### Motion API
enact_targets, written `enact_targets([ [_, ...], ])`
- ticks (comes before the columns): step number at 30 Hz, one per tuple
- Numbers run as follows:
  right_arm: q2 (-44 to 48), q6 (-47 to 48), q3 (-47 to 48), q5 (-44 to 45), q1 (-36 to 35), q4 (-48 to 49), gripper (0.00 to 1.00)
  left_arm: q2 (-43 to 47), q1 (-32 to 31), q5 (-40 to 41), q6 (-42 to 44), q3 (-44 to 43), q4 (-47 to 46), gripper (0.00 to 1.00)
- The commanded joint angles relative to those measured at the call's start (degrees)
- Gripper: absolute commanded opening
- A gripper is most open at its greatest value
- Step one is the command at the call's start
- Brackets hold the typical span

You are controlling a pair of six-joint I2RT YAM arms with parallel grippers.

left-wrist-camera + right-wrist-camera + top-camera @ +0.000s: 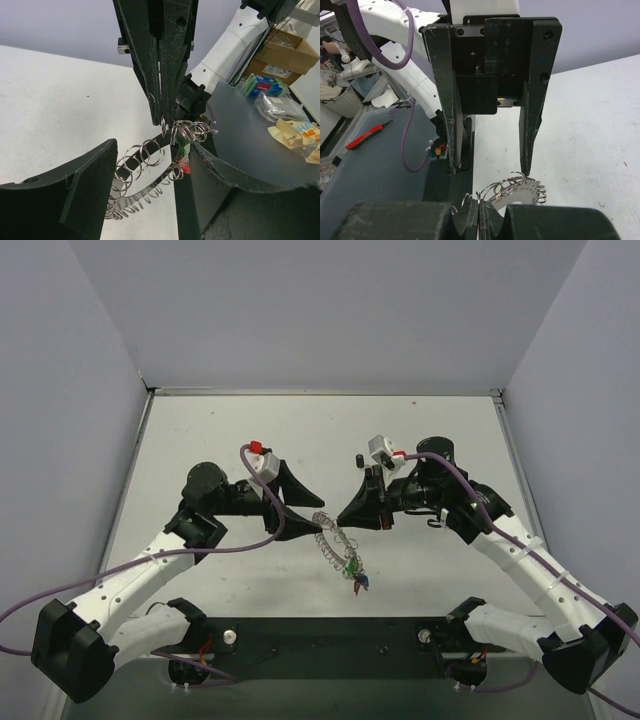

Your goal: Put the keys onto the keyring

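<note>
Mid-frame over the table (230, 430), right pincer (480, 212) clenched on keyring (145, 155), left pincer (490, 171) released astride it, keys (357, 578) at ring's lower end.

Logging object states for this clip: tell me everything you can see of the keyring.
The keyring is a large silvery metal ring whose rim is a chain of small wire loops, coil-like edge-on. It lies between the two arms, running diagonally in the top view. The right gripper is shut on its rim. The left gripper is open and straddles it without clear contact. Coloured keys cluster at its near end. It does not rest on the table but hangs in the air.
</note>
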State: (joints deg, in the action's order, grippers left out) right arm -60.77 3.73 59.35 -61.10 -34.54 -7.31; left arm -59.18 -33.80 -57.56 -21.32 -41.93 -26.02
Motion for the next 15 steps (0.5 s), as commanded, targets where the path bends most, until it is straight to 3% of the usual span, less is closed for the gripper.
enact_targets([
  [1, 0.13, 2.43, 3.14, -4.82, 0.27, 1.6, 0.0, 0.2, -0.91, -2.29, 1.19, -0.87, -2.89, 0.66],
  [15, 0.22, 2.34, 3.31, -4.9, 0.36, 1.51, 0.0, 0.47, -2.58, -2.64, 2.25, -0.87, -1.32, 0.37],
])
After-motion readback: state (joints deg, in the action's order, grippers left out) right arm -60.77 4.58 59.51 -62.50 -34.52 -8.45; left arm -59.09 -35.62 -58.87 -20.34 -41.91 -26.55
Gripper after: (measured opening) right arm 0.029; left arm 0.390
